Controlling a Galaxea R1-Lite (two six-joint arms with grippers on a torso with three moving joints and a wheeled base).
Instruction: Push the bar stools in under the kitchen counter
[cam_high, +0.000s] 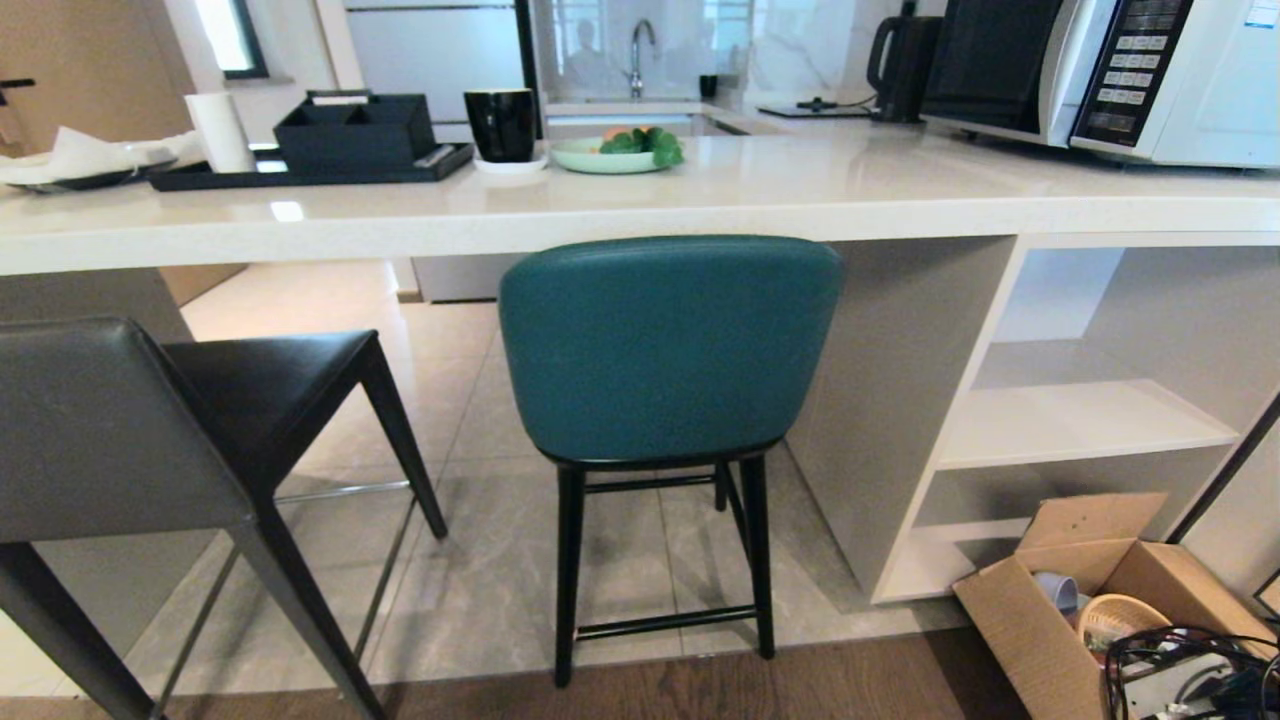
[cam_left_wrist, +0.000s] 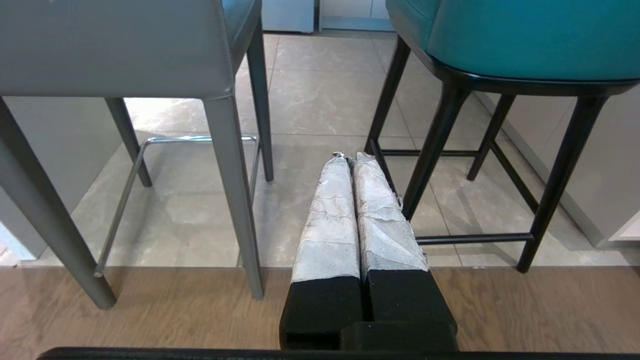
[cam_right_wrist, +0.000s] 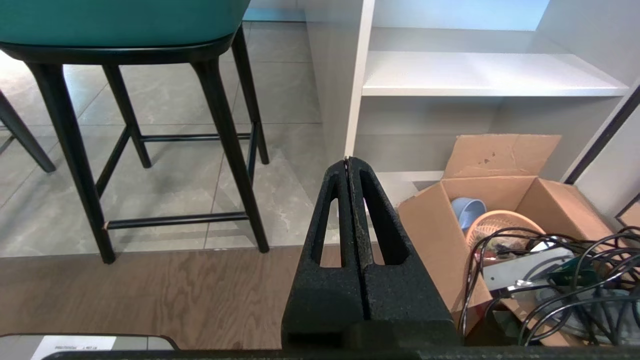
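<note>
Kitchen with tiled floor (cam_high: 480, 590) under a long pale table (cam_high: 640, 215); grey stool (cam_high: 120, 440) at left, pulled out; teal stool (cam_high: 668, 345) mid, back below table edge; cardboard box (cam_high: 1080, 590) right; left gripper (cam_left_wrist: 352, 159), right gripper (cam_right_wrist: 348, 161) low, jaws pressed together, empty

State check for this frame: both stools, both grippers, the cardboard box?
teal stool: upright, not pushed fully under the kitchen counter
grey stool: upright, standing out from the counter
left gripper: shut, empty
right gripper: shut, empty
cardboard box: flaps open
</note>
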